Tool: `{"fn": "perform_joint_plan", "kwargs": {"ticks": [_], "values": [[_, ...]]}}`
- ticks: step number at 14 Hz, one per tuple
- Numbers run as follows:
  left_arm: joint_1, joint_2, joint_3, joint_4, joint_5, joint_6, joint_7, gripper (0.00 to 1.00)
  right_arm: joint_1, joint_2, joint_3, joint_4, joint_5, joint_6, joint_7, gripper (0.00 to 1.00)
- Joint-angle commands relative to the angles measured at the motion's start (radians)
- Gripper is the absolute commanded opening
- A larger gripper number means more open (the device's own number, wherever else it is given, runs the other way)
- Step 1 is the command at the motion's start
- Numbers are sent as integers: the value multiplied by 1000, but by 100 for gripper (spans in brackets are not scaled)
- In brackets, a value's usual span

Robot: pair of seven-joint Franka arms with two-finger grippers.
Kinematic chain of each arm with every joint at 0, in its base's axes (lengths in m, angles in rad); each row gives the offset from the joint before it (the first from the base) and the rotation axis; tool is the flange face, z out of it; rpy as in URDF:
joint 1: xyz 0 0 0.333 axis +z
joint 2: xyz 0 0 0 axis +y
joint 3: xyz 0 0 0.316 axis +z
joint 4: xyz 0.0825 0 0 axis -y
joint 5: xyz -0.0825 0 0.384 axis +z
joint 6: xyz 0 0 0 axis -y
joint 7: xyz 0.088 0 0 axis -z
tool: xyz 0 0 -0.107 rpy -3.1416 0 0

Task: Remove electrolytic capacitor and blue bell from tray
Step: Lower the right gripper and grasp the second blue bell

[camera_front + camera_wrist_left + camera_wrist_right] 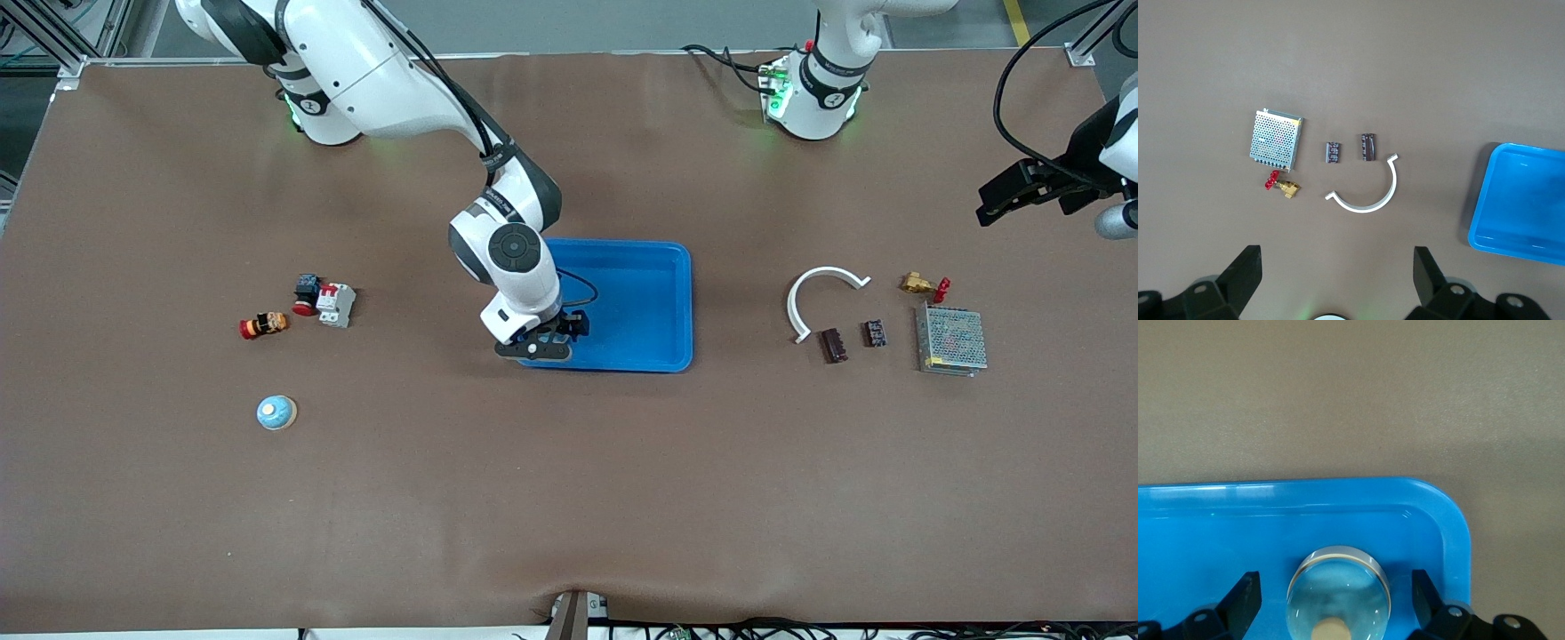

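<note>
Blue bell (1338, 593) in tray (658, 302) corner, between spread right end effector (544, 342) fingers, not yet grasped | capacitor (833, 345) on desk near white clip | left end effector (1009, 196) spread wide, aloft | no legible labels

Right gripper (544, 342): arm reaching forward and bent down, wrist vertical, fingers (1245, 597) spread wide, nothing clasped. Left gripper (1009, 197): raised, waiting, fingers (1245, 267) spread wide, empty.

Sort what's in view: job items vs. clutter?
Job: bell in blue tray, right pincer open over it; capacitor; left pincer waiting, open, above its table end.
Lying about: second bell, white arc, mesh box, brass valve, breaker, pushbutton, red-capped switch, small black part.
</note>
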Motion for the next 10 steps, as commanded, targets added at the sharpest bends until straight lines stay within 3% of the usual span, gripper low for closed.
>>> {"fn": "perform_joint_plan", "kwargs": {"ticks": [1, 10], "values": [[-1, -8, 8, -3, -19, 1, 20, 100, 19, 2, -11, 2, -17, 10, 29, 100], [-1, -8, 7, -5, -19, 1, 20, 100, 22, 13, -11, 2, -54, 9, 27, 100]]}}
